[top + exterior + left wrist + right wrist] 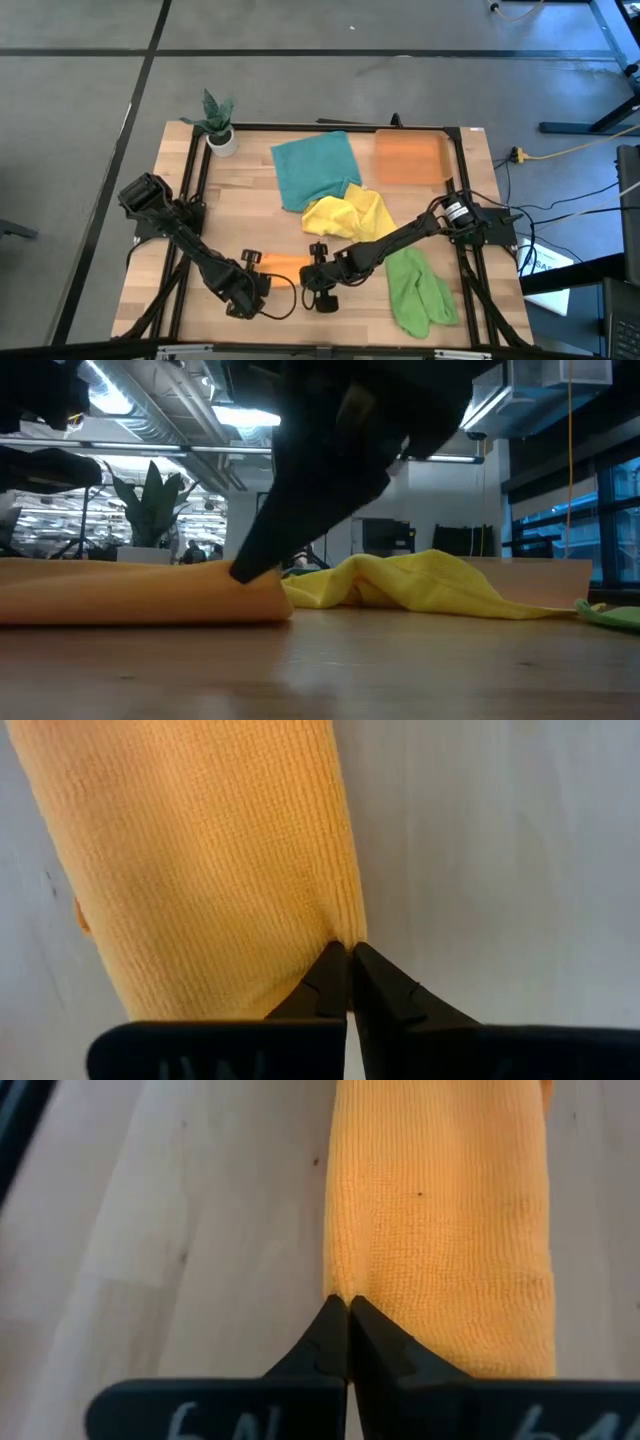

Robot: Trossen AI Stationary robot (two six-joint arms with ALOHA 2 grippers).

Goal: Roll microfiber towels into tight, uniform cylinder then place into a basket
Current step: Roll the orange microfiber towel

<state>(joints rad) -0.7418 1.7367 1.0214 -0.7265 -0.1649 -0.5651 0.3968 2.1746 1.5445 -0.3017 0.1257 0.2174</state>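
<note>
Left gripper (349, 952) pinched tight on the edge of the orange towel (200, 860), roll stretching ahead of the tips. Right gripper (348, 1308) likewise clamped on the roll's other end. Basket (411, 157) well beyond both.

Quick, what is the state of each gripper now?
Left gripper: shut on the orange towel edge.
Right gripper: shut on the orange towel edge.

Wooden table (250, 215), light butcher-block top, edged by a black metal frame (193, 170). Small green plant in a white pot (219, 132) stands at the far left corner. Grey floor around the table; yellow cable (560, 152) and black cables (575, 215) lie right of it. Low view: ceiling strip lights (240, 412), the same leafy plant (150, 505).
</note>
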